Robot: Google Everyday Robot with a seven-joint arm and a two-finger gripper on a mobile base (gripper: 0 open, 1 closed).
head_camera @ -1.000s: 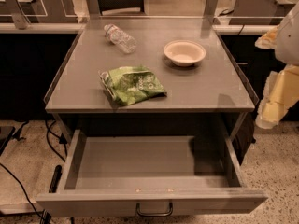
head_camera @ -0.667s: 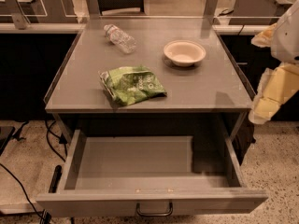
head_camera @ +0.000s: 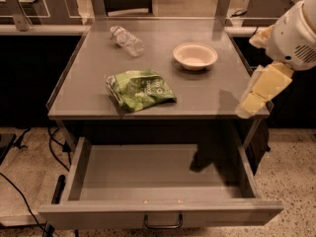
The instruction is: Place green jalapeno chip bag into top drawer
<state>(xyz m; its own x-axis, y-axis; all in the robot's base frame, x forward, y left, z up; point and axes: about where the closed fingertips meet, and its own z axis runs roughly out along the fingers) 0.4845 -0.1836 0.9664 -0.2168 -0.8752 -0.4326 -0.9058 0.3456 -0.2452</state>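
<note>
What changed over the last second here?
The tool, at the right edge of the table, has moved left, in toward it; it took hold of nothing. The green jalapeno chip bag, water bottle and bowl stayed put, top drawer still open and empty.

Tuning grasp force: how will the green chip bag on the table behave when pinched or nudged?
The green jalapeno chip bag looks crinkled and puffy, so probably light and floppy, deforming under a pinch. Its shiny film may be slippery. It lies flat on the table, so unlikely to roll. The claw hangs at the table's right edge, apart from it.
</note>
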